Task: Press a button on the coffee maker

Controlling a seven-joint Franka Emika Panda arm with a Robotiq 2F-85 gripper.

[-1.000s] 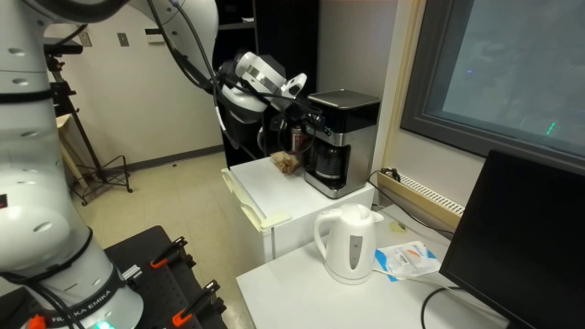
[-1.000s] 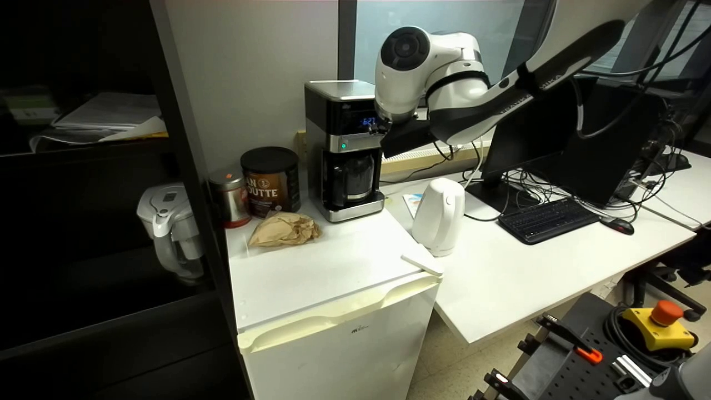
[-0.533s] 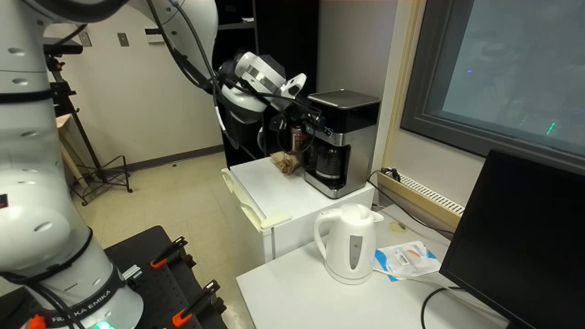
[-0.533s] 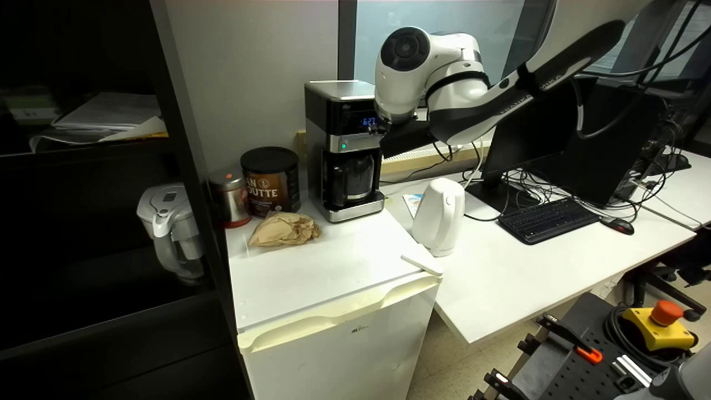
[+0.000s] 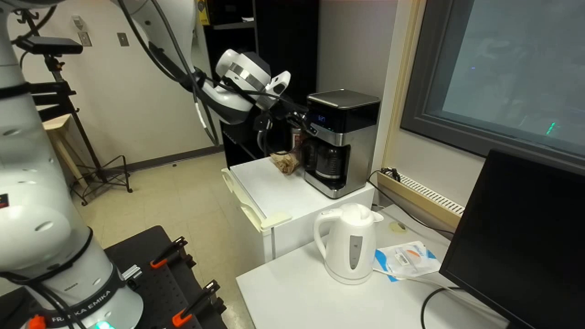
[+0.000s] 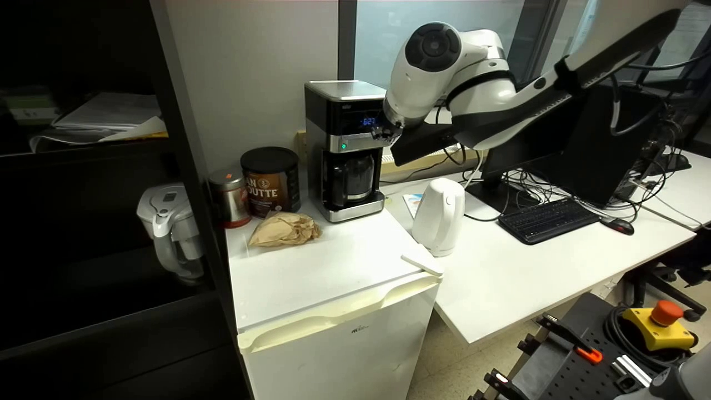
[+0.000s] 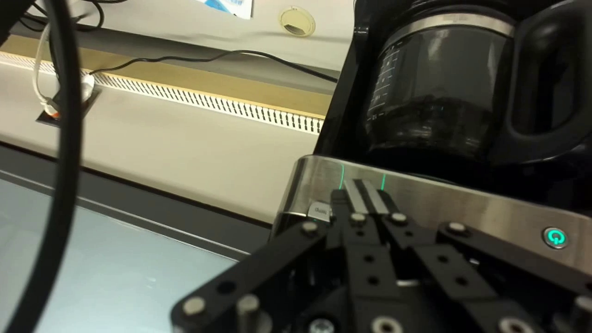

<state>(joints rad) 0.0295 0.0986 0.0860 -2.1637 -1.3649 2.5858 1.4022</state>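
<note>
Black jointed claw [image 7: 365, 196], tips pressed together, partly hides the boxy black-and-silver coffee maker [image 7: 462, 203], contact unclear; wrist view: round green-lit button [image 7: 555, 237] at the claw's three o'clock

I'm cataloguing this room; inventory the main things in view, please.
fridge: 1, white, beside desk
coffee maker: 1, black and silver, on fridge
carafe: 1, dark, in coffee maker
tin: 1, brown, on fridge
canister: 1, silver and red, on fridge
paper bag: 1, brown, on fridge
kettle: 1, white, on desk
keyboard: 1, black, on desk
monitor: at least 1, black, on desk
arm: 1, white, on black stand
end effector: 1, black, before coffee maker
</note>
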